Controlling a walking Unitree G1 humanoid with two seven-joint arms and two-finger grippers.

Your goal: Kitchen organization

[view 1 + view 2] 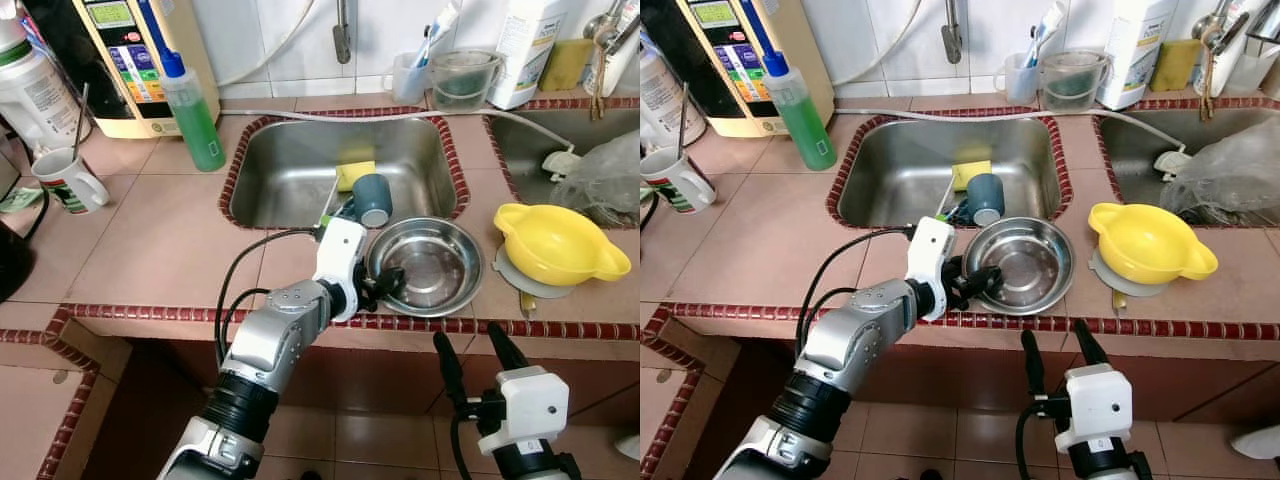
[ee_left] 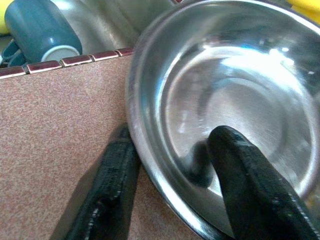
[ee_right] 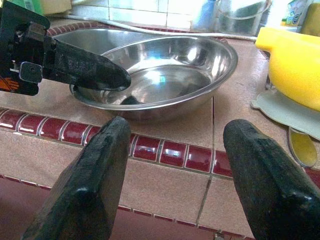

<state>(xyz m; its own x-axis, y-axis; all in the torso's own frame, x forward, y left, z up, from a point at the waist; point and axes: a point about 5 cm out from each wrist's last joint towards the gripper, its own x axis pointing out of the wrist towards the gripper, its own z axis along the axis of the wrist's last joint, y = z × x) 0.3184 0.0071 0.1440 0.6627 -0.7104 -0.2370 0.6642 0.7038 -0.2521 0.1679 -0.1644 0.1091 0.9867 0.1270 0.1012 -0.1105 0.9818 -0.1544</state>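
Shallow round stainless-steel bowl point(image 1: 425, 265) sat on pinkish tiled counter point(image 1: 160, 250), near front edge w/ dark red tile trim, just in front of steel sink basin point(image 1: 290, 165). Left gripper point(image 1: 385, 285) open around bowl's near-left rim: per left wrist view, one black finger point(image 2: 250, 185) inside bowl, other finger point(image 2: 107, 195) outside against wall, rim between them. Right gripper point(image 1: 478, 365) hung at counter edge, in front of bowl, fingers spread wide & grasping nothing; right wrist view looked across trim at bowl. In sink: dark teal mug point(image 1: 372, 200) lying on its side next to yellow sponge point(image 1: 355, 175). Right of bowl, yellow plastic two-handled bowl point(image 1: 555, 245) rested on pale grey flat lid point(image 1: 530, 283), close to steel bowl but apart. Back left: green liquid bottle w/ blue cap point(image 1: 190, 105) beside sink; white mug w/ utensil in it point(image 1: 68, 178) farther left. Clear measuring jug point(image 1: 462, 78) at back wall.
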